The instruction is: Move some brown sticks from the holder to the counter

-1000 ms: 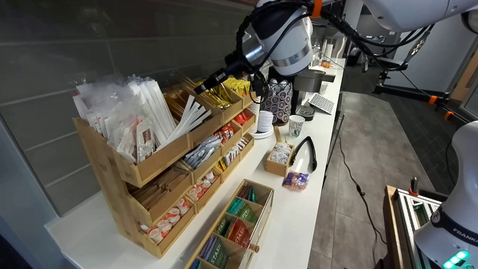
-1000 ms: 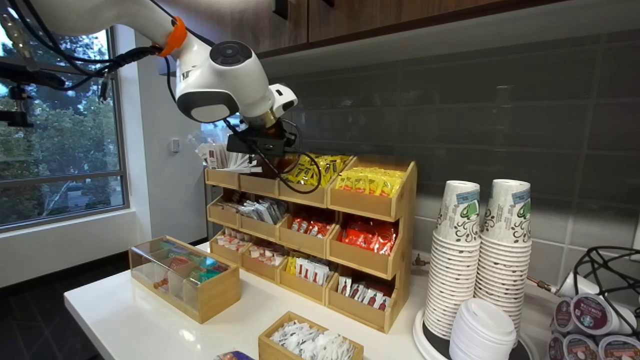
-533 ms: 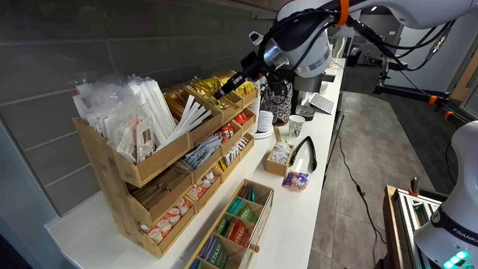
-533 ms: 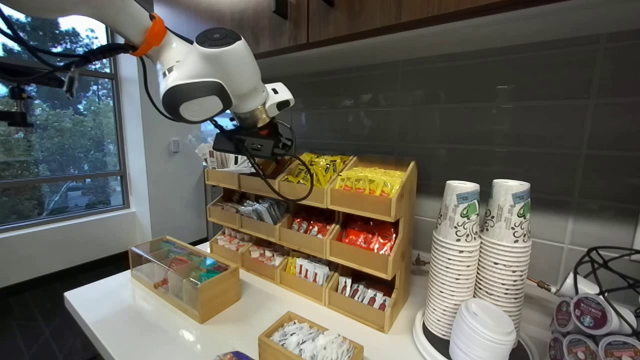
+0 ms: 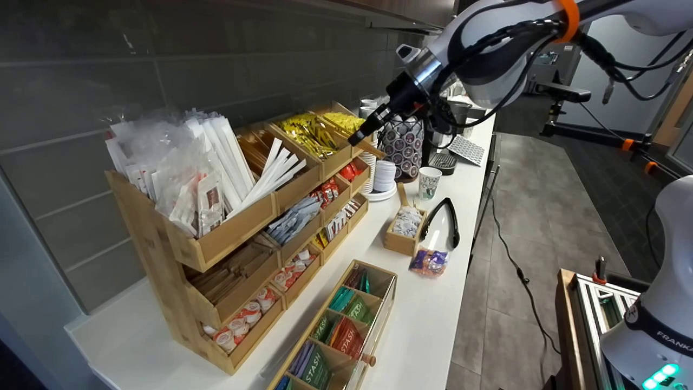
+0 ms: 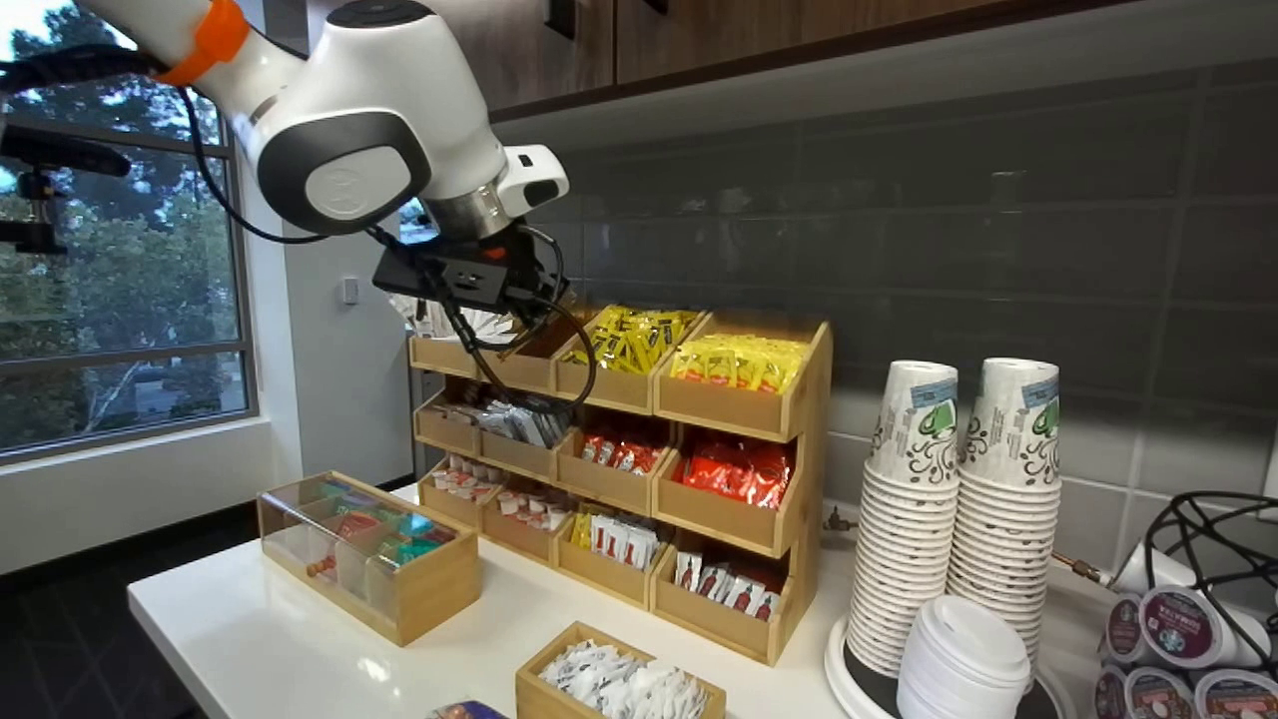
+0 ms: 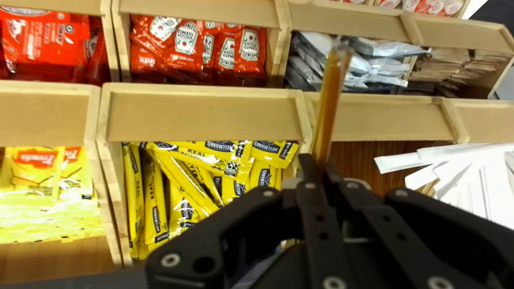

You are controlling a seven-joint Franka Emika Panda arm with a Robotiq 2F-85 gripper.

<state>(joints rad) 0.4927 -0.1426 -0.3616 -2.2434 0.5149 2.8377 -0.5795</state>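
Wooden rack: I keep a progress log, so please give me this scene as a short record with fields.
Held: brown sticks, between the shut fingers; count unclear
Seen in rack's top row: white sticks, yellow packets
Seen in middle row: brown packets, grey packets, red packets
Seen on counter: paper cup
Stage: held sticks out of the rack, not yet on the counter

Glossy yellow sachets (image 7: pixel 154 200), lettered "Hellmann's", heaped. Red foil sachets (image 7: pixel 185 40), lettered "Heinz Tomato Ketchup", overlapping. Silver-grey flat packets (image 7: pixel 385 48). Clear-panelled rectangular wooden box (image 6: pixel 436 593), divided inside; green and red sachets (image 5: pixel 316 368) lettered "Stash" within. Small open-topped wooden box (image 5: pixel 399 244), filled with white paper packets (image 5: pixel 407 221). Shiny purple-and-orange packet (image 5: pixel 429 262), just beside the small box. Two tall stacks of white patterned paper cups (image 6: pixel 904 569); round white lids (image 6: pixel 963 654), stacked, in front of them. Dark-grey wall tiles (image 6: pixel 958 270) behind.
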